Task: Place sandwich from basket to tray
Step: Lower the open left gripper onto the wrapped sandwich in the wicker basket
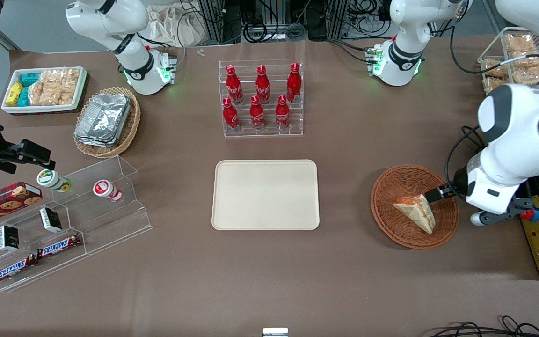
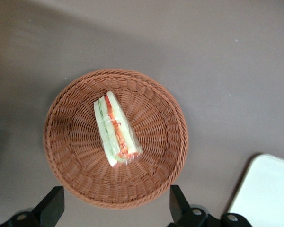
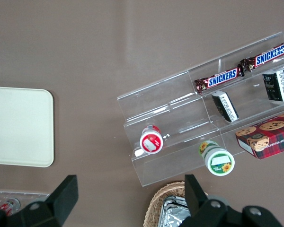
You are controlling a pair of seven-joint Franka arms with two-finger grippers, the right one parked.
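Sandwich (image 2: 116,128) looks soft and light, wrapped in clear film that may be slippery, so you'd want to pinch it gently across the flat bread faces, not the pointed end. It's lying on its own in the basket (image 2: 75,156), roughly in the middle. Your gripper (image 2: 114,208) hangs above the basket with its fingers spread wide, holding nothing. Tray (image 1: 265,194) sits bare toward the table's middle, well apart from the basket.
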